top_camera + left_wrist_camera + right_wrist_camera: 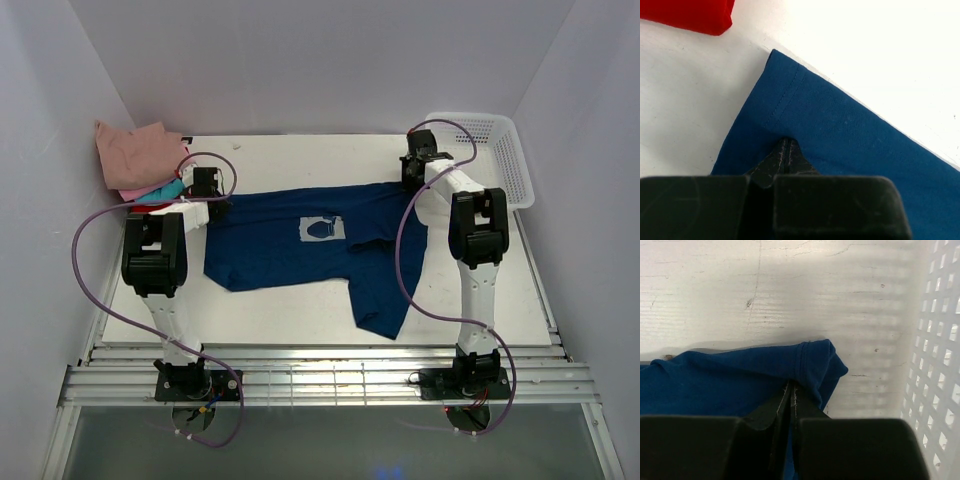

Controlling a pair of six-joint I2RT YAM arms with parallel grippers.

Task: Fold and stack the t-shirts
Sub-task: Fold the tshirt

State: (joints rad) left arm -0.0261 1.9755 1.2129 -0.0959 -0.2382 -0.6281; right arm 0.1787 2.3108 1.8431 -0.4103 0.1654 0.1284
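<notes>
— How many shirts do you count, from the left?
— In the far left corner is one pile [135, 155] of folded tees. I see four colours: dusty pink on top, then pink, teal, and a red tee [690, 15] at the bottom.
— And the left gripper [786, 150]?
— Just beside that pile. Its two fingers are pressed together and pinch the left edge of the one navy tee [300, 240], near the hemmed corner.
— Where does this tee lie?
— Spread on the middle of the table [300, 155], its one pale print [322, 230] facing up, one part reaching toward the near edge.
— The right gripper [791, 395]?
— Also closed, pinching the tee's bunched right end.
— Anything more?
— One white basket [490, 150], just right of it.
</notes>
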